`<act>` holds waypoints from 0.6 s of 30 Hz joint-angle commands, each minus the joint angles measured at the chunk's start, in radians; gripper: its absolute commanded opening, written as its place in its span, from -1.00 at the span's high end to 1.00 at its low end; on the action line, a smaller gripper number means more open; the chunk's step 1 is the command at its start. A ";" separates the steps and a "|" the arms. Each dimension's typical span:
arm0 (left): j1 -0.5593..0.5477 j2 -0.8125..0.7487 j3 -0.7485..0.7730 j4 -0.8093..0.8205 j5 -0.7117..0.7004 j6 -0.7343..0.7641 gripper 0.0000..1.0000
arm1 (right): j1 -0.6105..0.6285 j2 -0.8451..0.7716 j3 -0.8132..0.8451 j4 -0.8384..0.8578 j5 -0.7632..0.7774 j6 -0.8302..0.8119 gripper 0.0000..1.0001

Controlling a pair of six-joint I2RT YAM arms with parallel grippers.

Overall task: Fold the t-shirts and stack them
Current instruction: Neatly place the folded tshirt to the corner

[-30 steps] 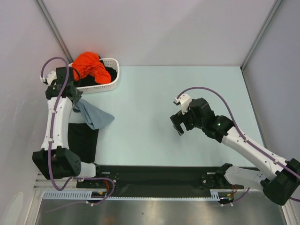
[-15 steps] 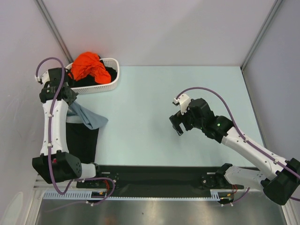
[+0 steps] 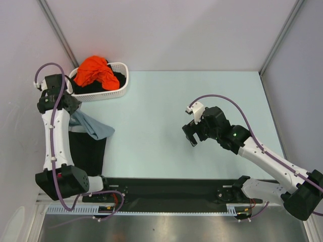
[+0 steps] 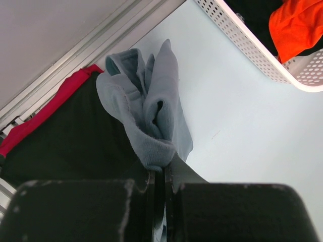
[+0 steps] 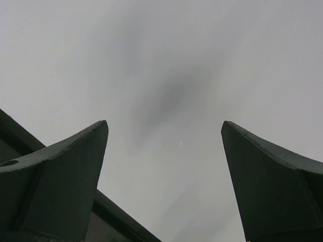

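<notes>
Matt cloth t-shirt (image 4: 156, 101), smooth plastic basket (image 4: 242, 40)

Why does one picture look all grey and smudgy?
Right wrist view: the open right gripper faces a plain grey surface with one soft dark smudge. Left wrist view: the left gripper is a blurry black block; the grey shirt looks sharp.

Robot lab test cell, probably. Bare white panels (image 3: 171, 30) on aluminium posts (image 3: 57, 33) enclose a pale table (image 3: 202, 101). Left arm (image 3: 54, 136) and right arm (image 3: 267, 156) are bolted to the near rail (image 3: 171, 194).
</notes>
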 commanded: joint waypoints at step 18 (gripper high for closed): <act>0.061 -0.061 0.060 0.024 0.015 0.086 0.99 | 0.021 0.008 0.002 0.040 0.012 -0.017 -0.99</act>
